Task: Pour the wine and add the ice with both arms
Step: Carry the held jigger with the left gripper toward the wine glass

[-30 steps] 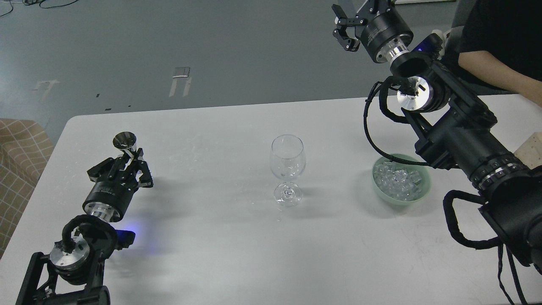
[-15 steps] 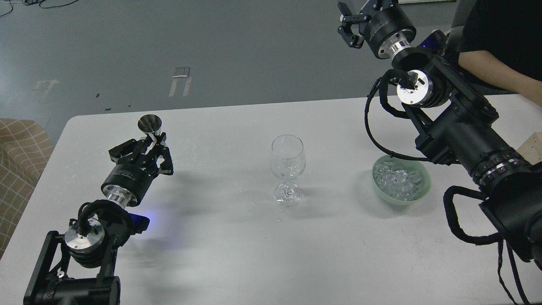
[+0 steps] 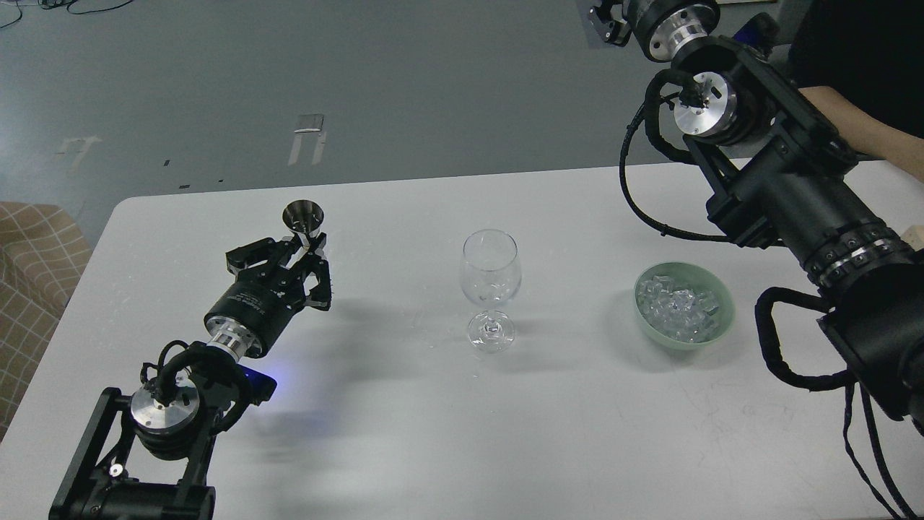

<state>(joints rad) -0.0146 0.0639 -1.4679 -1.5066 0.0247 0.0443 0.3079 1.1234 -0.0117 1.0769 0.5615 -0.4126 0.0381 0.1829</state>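
Note:
My left gripper [image 3: 307, 245] is shut on a small steel cone-shaped measuring cup [image 3: 304, 214] and holds it upright above the table, left of the clear stemmed wine glass [image 3: 491, 274]. The glass stands upright at the table's middle and looks empty. No wine shows in the cup or the glass. The ice [image 3: 678, 307] is a heap of clear cubes in a pale green bowl [image 3: 724, 318] to the right of the glass. My right gripper [image 3: 605, 16] is high at the top edge, far above the bowl, and mostly cut off.
The white table [image 3: 433, 433] ends in a far edge just behind the measuring cup. A person's bare arm [image 3: 866, 130] rests at the far right corner. A checked chair [image 3: 36, 274] stands off the left edge.
My left gripper has carried the measuring cup to the right and away from me, toward the glass. My right arm has risen, and its gripper is now mostly out of the top of the view.

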